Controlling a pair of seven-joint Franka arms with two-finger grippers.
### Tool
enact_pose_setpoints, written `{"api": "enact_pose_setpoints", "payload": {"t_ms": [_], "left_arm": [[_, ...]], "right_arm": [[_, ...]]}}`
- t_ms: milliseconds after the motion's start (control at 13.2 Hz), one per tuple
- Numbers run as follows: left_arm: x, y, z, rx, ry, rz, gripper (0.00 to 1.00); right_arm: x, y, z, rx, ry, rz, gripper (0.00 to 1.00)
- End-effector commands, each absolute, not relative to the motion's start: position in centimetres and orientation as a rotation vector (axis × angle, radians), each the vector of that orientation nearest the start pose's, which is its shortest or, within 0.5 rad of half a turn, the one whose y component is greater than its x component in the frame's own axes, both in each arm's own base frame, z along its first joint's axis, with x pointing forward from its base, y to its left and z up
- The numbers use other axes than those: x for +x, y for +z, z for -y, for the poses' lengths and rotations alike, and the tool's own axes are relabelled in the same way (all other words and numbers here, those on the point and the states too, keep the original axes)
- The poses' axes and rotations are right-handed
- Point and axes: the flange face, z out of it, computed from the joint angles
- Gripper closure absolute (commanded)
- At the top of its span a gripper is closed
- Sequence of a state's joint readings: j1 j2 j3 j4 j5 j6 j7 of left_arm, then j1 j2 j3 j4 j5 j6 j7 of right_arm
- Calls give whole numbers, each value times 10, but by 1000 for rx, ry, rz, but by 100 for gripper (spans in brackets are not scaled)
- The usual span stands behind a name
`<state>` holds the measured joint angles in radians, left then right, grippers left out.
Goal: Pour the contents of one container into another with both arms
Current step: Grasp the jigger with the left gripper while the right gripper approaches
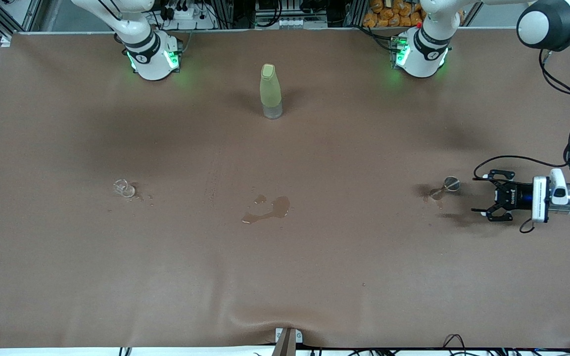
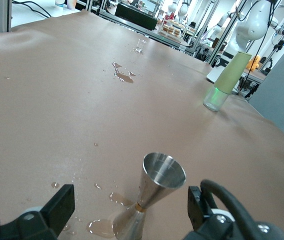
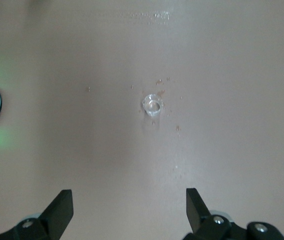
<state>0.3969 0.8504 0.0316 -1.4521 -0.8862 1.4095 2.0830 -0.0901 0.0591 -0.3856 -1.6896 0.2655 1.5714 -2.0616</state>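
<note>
A steel jigger [image 1: 451, 185] stands upright in a small wet patch toward the left arm's end of the table. My left gripper [image 1: 481, 194] hangs low beside it, open and pointing at it without touching. In the left wrist view the jigger [image 2: 156, 192] shows between the two black fingers [image 2: 58, 207], a little ahead of their tips. A small clear glass [image 1: 124, 188] sits toward the right arm's end. My right gripper [image 3: 129, 207] is open and empty high above that glass [image 3: 152, 105]; the front view shows only its fingertips, at the left edge.
A pale green bottle [image 1: 270, 90] with a clear base stands mid-table close to the arms' bases, also seen in the left wrist view [image 2: 225, 81]. A spilled puddle [image 1: 268, 208] lies on the brown table cover [image 1: 285, 277] between jigger and glass. Droplets surround the glass.
</note>
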Motion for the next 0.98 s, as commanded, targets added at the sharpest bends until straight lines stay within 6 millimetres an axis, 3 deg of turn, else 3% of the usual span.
{"api": "enact_pose_setpoints", "payload": {"t_ms": [0,227,529,907], "left_arm": [[618,184,-179,1546,657,1257,0],[613,157,-176,1534,637,1225,0],[610,149,-171,1516,629,1237,0],[611,127,-148,1429,702,1245,0]], "right_arm": [[515,515,225,-1982,-376,2036,0],[523,475,226,-1896,-484,1991,0],[533,425,237,-1784,-619,1964,0],[539,348,244,-1633,-775,1890,0]]}}
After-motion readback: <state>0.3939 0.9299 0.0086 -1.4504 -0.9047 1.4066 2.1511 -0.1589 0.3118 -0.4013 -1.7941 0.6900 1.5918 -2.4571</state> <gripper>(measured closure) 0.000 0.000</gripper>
